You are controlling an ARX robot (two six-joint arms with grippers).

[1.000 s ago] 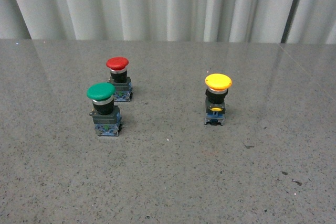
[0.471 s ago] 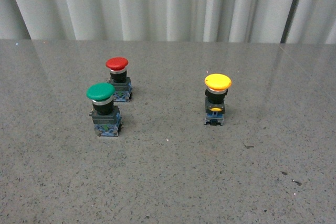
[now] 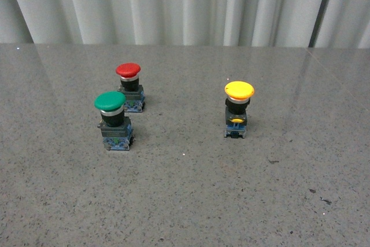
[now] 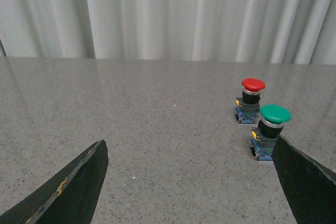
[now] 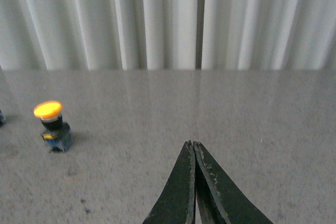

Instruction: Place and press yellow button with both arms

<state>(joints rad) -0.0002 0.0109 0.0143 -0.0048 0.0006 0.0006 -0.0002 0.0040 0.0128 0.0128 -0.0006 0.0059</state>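
Yellow button (image 3: 238, 110), glossy mushroom cap, stands on speckled stone; left jaws spread wide, right closed empty.

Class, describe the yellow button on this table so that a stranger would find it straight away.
On the grey speckled table before the white curtain, three push-buttons stand upright. Two sit together on the left; the yellow button stands alone on the right. Only its mushroom cap is yellow, unlike the green button and red button.

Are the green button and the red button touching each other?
Apart. The left wrist view shows bare table between the green button and the red button behind it.
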